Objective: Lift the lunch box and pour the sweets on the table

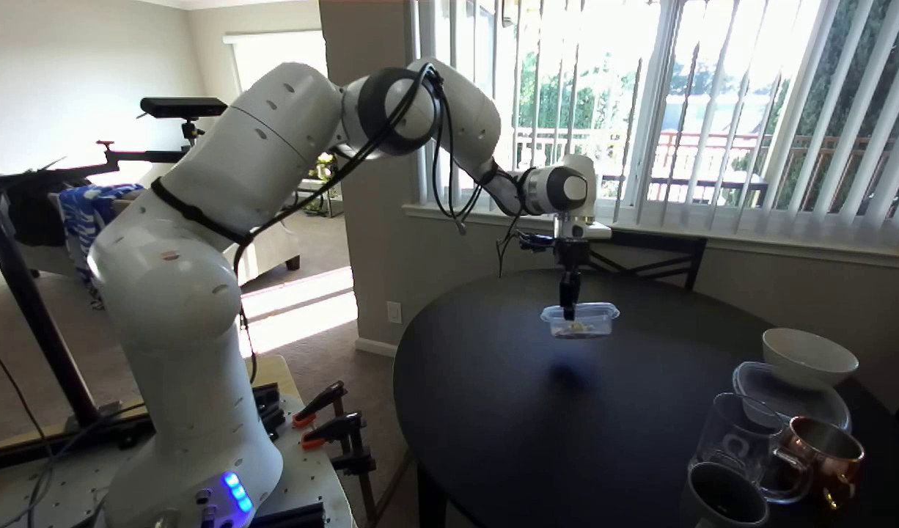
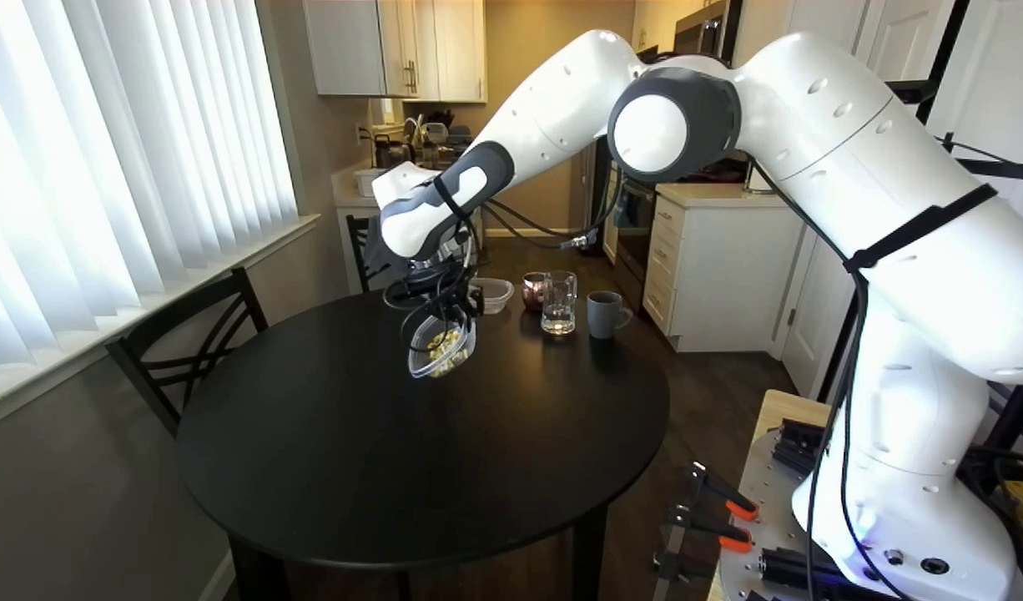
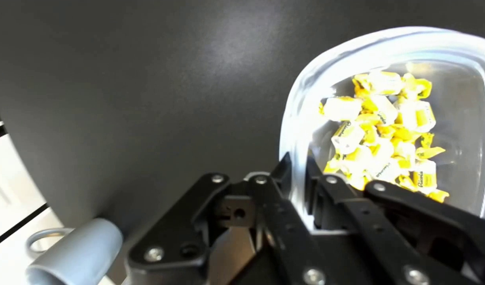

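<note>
I see the white robot arm (image 2: 553,108), ringed in dark grey at its joints, reaching out over the large round black tabletop (image 2: 378,467). Its black two-fingered gripper (image 3: 297,170) is pinching one side wall of the shallow, squarish lunch box (image 2: 420,362) of clear plastic, which looks tilted in an exterior view, though how steeply I cannot tell. The wrist view shows one finger inside the wall and the other outside it. The lunch box hangs above the tabletop, with a dark bluish shadow (image 1: 570,375) on the surface below it in an exterior view.

The small sweets (image 3: 412,114), twisted into yellow and white wrappers, lie heaped inside the lunch box, gathered toward the wall the gripper holds; a few wrappers carry dark lettering.

Well apart from the lunch box, toward the tabletop's edge, stand a smooth white bowl (image 1: 809,356), a second clear plastic container (image 2: 493,296) just beside it, a shiny copper mug (image 1: 827,447), a clear glass mug (image 2: 559,305) with a handle, and a grey mug (image 2: 605,315).

A black chair (image 2: 190,305) with curved crossing slats is drawn up near white vertical blinds (image 2: 144,150).
</note>
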Controlling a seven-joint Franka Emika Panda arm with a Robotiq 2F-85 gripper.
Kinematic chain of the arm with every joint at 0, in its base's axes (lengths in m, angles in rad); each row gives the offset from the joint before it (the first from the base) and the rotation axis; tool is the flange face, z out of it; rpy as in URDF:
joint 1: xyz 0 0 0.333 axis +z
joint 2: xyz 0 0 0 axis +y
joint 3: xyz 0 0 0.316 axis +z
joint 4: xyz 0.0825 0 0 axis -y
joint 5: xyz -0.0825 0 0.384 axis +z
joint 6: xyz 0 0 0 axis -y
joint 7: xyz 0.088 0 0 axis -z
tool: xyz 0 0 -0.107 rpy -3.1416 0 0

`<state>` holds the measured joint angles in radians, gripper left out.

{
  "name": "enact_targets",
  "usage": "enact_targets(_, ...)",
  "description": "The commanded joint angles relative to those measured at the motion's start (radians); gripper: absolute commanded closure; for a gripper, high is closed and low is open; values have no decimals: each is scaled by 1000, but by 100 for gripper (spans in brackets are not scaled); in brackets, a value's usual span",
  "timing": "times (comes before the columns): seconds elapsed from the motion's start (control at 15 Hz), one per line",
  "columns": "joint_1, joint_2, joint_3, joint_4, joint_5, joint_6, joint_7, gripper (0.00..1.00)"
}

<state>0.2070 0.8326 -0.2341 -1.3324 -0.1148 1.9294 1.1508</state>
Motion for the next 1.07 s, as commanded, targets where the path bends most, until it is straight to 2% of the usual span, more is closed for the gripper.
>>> enact_targets(0.0,68,-31,-33,37,-143,-173,133,99)
enact_targets(0.27,112,21,-22,181,-279,-436,230,99)
enact_targets(0.47,134,88,-14,305,-362,-632,253,99)
enact_targets(1.0,144,424,-40,644,-515,-1021,202,99)
